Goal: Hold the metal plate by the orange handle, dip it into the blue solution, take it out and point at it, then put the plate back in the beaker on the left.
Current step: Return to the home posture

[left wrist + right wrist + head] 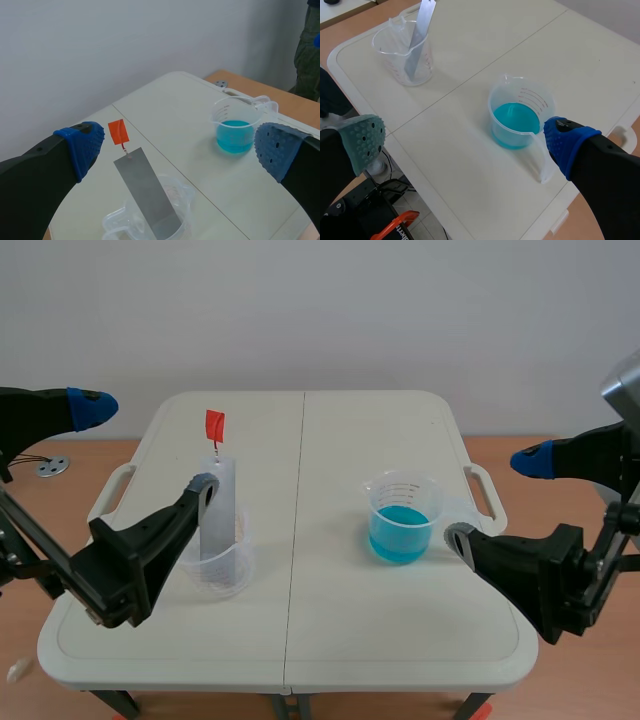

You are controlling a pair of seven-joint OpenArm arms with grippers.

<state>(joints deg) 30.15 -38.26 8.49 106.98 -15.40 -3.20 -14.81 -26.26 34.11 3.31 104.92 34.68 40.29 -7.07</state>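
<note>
metal plate [147, 192] in left beaker [225, 575], blue solution [400, 535] in right beaker [402, 490]; left gripper [178, 150], right gripper [465, 142] wide

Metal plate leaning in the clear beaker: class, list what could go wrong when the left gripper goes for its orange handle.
The orange handle is small, on a thin link: the open left gripper may miss it. Bumping the tall metal plate could tip its light clear beaker. Dipping carelessly could spill the blue solution.

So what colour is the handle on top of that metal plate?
The handle is orange-red, and it shows best in the left wrist view.
</note>
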